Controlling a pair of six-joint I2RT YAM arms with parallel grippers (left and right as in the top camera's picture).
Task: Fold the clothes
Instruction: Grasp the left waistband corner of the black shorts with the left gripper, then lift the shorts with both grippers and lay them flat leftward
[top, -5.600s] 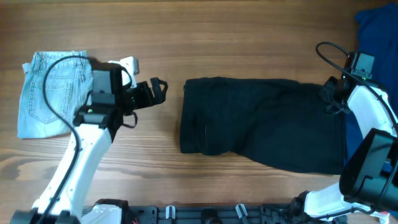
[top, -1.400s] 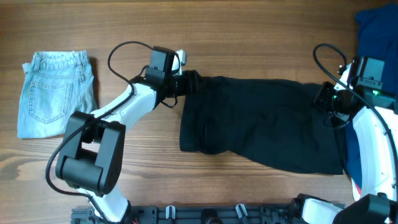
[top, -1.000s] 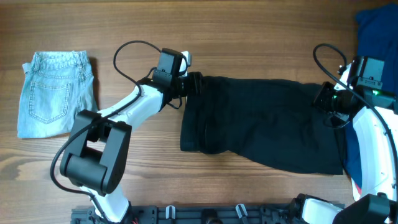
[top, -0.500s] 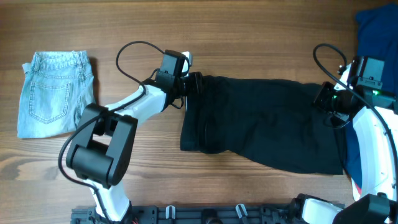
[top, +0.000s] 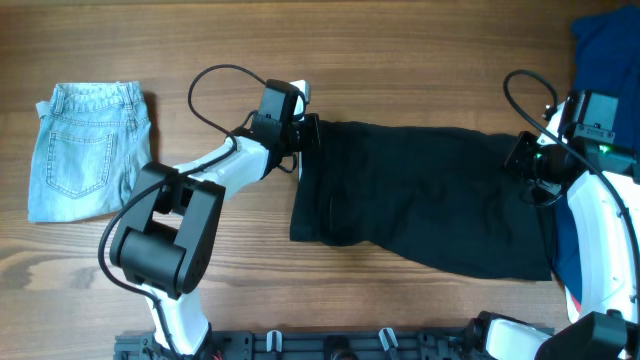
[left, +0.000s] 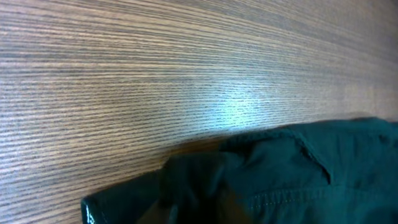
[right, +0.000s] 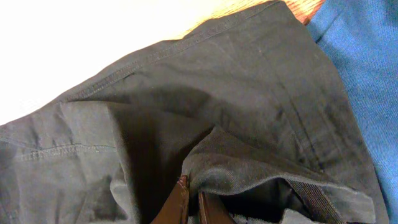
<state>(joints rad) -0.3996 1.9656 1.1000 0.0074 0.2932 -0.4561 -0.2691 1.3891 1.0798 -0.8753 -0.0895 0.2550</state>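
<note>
From overhead I see the clothes (top: 420, 195) spread flat across the table (top: 400, 60): a wide black shorts-like piece, creased near its left edge. My left pincer (top: 306, 132) sits at its far-left corner and my right pincer (top: 527, 165) at its right edge, toward the far corner. A pair of denim shorts (top: 85, 150) lies well to the left of the clothes, and blue fabric (top: 605, 50) lies just off their right edge.

Only the right wrist view shows the grip. The brown pads (right: 179, 202) are pressed together on a raised fold of the black cloth, with a greyer inner face beside the pinch and stitched hems running across.

The left wrist view shows a bunched hem corner on bare wood but not my fingers; the left pincer is nearly closed.
</note>
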